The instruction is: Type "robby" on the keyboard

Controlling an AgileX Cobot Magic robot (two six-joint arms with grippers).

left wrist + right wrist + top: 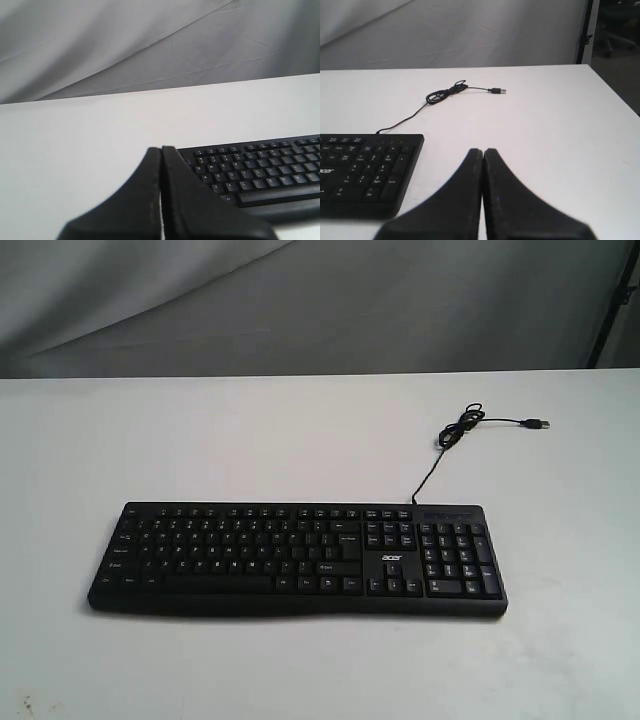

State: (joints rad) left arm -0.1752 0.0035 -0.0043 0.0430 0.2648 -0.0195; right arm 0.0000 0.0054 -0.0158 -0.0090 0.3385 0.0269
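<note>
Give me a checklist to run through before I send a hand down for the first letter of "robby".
1. The keyboard lies flat on the table, keys up: ok.
2. The left hand is shut to a single tip for pressing: ok.
3. The right hand is shut the same way: ok.
4. Both hands are clear of the keys: ok; neither shows over the keyboard in the exterior view.
5. The USB plug is connected: not ok; it lies loose on the table at the end of the cable.
6. Height of each hand above the table: cannot tell from these views.
</note>
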